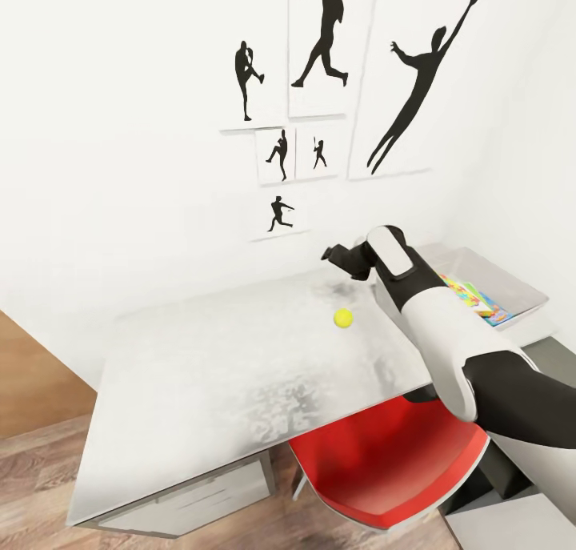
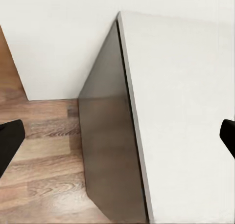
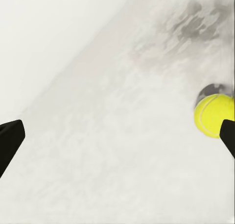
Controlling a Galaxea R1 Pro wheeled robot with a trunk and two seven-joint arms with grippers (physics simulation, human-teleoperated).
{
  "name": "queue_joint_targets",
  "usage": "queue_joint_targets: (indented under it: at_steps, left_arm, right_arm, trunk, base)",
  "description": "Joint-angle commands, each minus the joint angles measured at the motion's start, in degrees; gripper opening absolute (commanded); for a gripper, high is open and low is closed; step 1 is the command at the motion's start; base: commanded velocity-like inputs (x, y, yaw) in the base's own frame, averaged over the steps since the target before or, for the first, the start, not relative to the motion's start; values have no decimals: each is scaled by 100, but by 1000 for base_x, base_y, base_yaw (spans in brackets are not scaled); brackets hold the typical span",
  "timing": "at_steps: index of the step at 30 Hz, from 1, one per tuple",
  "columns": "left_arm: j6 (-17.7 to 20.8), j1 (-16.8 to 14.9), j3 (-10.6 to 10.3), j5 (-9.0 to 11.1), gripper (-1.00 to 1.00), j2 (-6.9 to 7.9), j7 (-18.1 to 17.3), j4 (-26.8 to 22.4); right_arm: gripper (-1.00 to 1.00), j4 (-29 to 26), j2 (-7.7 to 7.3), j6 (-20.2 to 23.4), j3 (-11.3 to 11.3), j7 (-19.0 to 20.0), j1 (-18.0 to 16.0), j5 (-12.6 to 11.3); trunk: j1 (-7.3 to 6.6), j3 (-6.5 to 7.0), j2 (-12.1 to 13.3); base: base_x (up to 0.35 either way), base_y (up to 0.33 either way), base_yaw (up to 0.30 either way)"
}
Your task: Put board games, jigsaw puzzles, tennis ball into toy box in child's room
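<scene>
Where tennis ball sits, red chair nr.

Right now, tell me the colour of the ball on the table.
The tennis ball is yellow-green, clearest in the right wrist view; it lies on the light-grey table.

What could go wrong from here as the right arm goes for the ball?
1. The ball sits off to one side of the open right end effector, next to one fingertip rather than between the two, so closing now would likely miss or knock it.
2. It is round and lies free on the smooth table; a nudge could roll it away.
3. The toy box lies behind the arm, so the carry could clip its rim.
</scene>
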Motion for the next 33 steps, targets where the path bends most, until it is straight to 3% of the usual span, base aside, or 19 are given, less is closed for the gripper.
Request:
queue_joint_targets:
  at_steps: [1,2,3,5,6,8,9,12,16,23,30,33]
  left_arm:
    - [-65,-13,75,-350,100,3,-54,66]
    - [-109,-13,96,-483,100,2,-52,89]
    - [-176,-13,127,-740,100,0,-42,124]
    - [-219,-10,149,-1000,100,2,-22,146]
    - [-255,-11,164,-1270,100,7,13,160]
    - [-315,-11,177,-1539,100,10,68,169]
    - [-420,-12,185,-1789,100,12,132,175]
    - [-682,-13,199,-2143,100,12,252,181]
    - [-857,-13,205,-2326,100,5,363,183]
    - [-944,-13,208,-2422,100,-33,458,185]
    - [-958,-13,208,-2435,100,-45,708,185]
    - [-958,-13,208,-2432,100,-46,810,185]
  right_arm:
    - [100,-17,0,1,34,-94,-7,29]
    - [100,-21,1,2,38,-109,-8,73]
    - [100,-27,2,2,44,-134,-8,148]
    - [100,-31,6,4,54,-150,-9,196]
    - [100,-33,16,5,61,-158,-9,225]
    - [100,-35,39,10,65,-165,-9,248]
    - [100,-36,73,25,67,-173,-9,271]
    - [100,-33,147,66,75,-187,-10,321]
    - [100,-18,234,125,98,-194,-10,475]
    - [100,56,440,182,202,-190,-7,1108]
    - [100,152,555,134,232,-189,-2,1269]
    - [100,198,567,114,241,-189,2,1323]
  trunk:
    - [4,-11,-12]
    - [4,-11,-12]
    - [4,-11,-12]
    - [4,-11,-12]
    - [4,-11,-12]
    - [4,-11,-12]
    - [4,-11,-12]
    - [4,-11,-12]
    - [4,-11,-12]
    - [47,-47,-92]
    - [47,-47,-92]
    - [113,-101,-212]
  base:
    - [0,0,0]
    - [0,0,0]
    - [0,0,0]
    - [0,0,0]
    - [0,0,0]
    - [0,0,0]
    - [0,0,0]
    - [0,0,0]
    - [0,0,0]
    - [0,0,0]
    - [0,0,0]
    - [0,0,0]
